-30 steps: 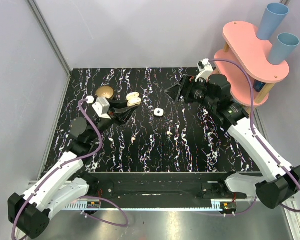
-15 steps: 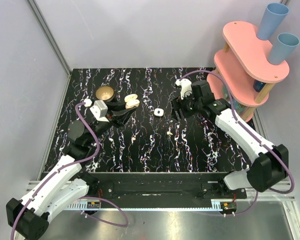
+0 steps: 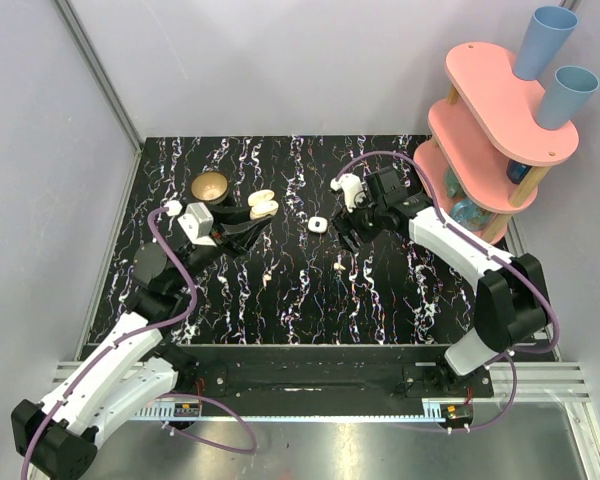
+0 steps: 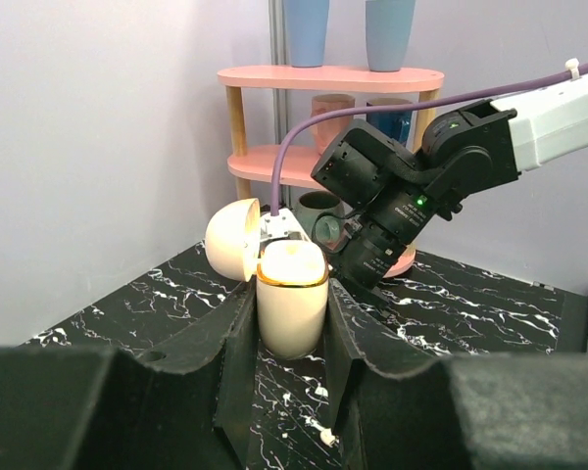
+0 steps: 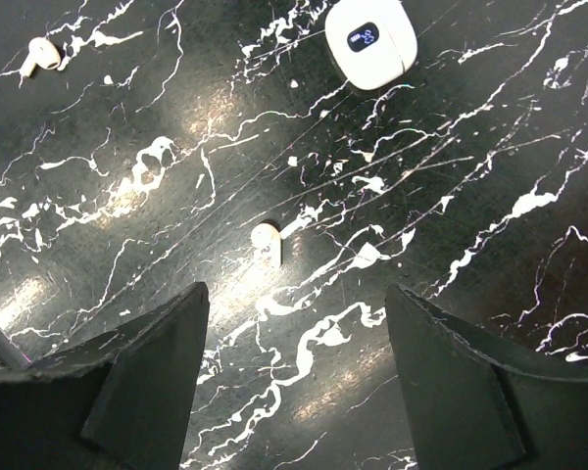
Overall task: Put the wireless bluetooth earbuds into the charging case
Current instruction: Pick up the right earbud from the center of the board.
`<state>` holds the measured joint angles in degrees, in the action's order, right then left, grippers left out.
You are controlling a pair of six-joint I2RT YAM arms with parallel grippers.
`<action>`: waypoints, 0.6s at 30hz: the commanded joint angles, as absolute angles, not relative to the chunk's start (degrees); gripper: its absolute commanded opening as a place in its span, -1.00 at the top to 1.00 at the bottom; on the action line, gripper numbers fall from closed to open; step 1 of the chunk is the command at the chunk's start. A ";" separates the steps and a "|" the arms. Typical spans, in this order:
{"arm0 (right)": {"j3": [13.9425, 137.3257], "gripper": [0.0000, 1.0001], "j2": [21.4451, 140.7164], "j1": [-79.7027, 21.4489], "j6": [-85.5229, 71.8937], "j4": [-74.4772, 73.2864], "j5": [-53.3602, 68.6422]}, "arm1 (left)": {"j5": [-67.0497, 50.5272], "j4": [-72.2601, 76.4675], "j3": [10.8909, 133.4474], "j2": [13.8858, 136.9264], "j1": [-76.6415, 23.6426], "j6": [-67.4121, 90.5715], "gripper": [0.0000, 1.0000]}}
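Observation:
The charging case (image 4: 292, 315) is cream with a gold rim, and its lid (image 4: 233, 238) hangs open to the left. My left gripper (image 4: 292, 292) is shut on its body, holding it upright at the table's back left (image 3: 263, 203). One earbud (image 5: 267, 240) lies on the black marbled table just ahead of my right gripper (image 5: 296, 294), which hovers open above it with nothing between the fingers. A second earbud (image 5: 39, 54) lies farther off. From above, the two earbuds (image 3: 338, 266) (image 3: 268, 271) lie mid-table, with the right gripper (image 3: 352, 232) just behind the right-hand one.
A small white rounded-square item with a dark window (image 3: 318, 224) (image 5: 370, 39) lies between the two grippers. A brass bowl (image 3: 210, 185) stands behind the left gripper. A pink three-tier shelf (image 3: 500, 110) with blue cups (image 3: 543, 40) stands off the table's back right corner.
My right arm has swung left and down from the back right to hover over the middle of the table. The left gripper has kept its hold on the case.

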<state>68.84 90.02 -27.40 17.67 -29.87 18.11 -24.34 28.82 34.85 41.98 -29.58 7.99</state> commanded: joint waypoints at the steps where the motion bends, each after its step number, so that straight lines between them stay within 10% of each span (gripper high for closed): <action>1: 68.82 -0.58 91.49 -28.91 21.88 -28.21 20.39 | -24.70 30.50 34.19 40.34 -29.71 7.82 1.00; 18: 69.78 -0.15 101.16 -33.92 20.74 -27.77 15.65 | -24.35 30.32 32.78 38.94 -29.71 7.38 1.00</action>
